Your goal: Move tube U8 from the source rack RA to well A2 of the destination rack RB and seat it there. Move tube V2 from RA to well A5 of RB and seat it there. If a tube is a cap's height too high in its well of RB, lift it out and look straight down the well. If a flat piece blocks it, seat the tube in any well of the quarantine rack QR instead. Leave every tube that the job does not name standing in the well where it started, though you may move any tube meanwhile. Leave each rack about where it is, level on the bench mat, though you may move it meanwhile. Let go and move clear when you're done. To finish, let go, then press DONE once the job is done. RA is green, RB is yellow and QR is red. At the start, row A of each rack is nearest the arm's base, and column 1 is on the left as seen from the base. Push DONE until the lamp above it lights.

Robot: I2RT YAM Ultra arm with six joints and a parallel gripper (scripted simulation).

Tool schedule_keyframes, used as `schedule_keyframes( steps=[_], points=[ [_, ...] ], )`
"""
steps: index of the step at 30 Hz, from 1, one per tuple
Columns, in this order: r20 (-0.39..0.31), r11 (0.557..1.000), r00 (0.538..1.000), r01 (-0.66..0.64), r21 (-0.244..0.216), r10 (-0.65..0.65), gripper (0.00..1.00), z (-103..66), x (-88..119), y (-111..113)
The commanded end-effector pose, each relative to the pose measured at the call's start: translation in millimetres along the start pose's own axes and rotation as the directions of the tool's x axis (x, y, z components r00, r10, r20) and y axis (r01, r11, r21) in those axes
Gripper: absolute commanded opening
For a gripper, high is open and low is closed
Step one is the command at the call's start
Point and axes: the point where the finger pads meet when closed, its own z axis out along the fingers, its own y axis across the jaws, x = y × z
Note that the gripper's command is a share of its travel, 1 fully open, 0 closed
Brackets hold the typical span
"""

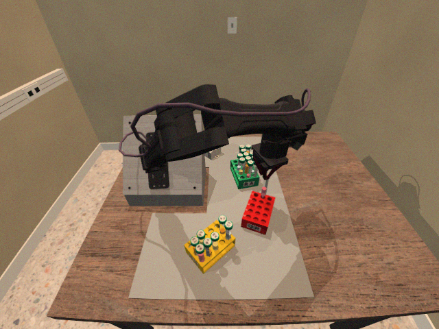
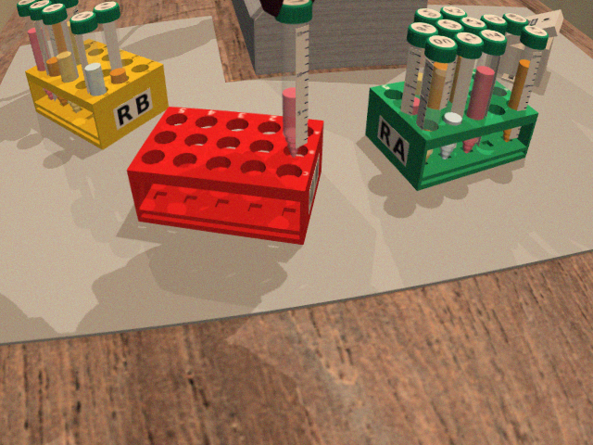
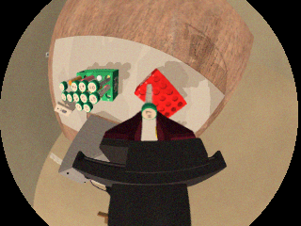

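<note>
My gripper [image 1: 268,177] [image 3: 149,114] is shut on a green-capped tube with pink liquid [image 1: 263,192] [image 2: 295,76] [image 3: 149,111]; its label is too blurred to read. The tube hangs nearly upright over the column 1 end of the red rack QR [image 1: 264,228] [image 2: 220,184] [image 3: 157,75]; its tip appears just above the wells. No tube stands in QR. The green rack RA [image 2: 507,123] [image 3: 113,75] holds many tubes and has a few open wells. The yellow rack RB [image 1: 219,256] [image 2: 157,91] holds several tubes, some wells open. Which tubes are U8 and V2 cannot be told.
A small pale box [image 1: 214,154] [image 2: 550,23] [image 3: 62,107] stands beyond RA; its lamp cannot be made out. The grey arm base [image 1: 141,198] [image 2: 334,43] stands beside the bench mat. RA's tall tubes stand close to the gripper in the top view.
</note>
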Motion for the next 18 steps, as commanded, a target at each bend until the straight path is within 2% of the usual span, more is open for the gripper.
schedule_keyframes(
  steps=[1,6,18],
  points=[
    [0.017,1.0,1.0,0.023,0.016,-0.023,0.0,-3.0,-2,4],
    [-0.001,1.0,1.0,0.027,0.013,-0.027,0.0,5.8,-1,5],
    [0.005,0.999,0.999,0.036,0.016,-0.036,0.0,8.5,-4,9]
  ],
)
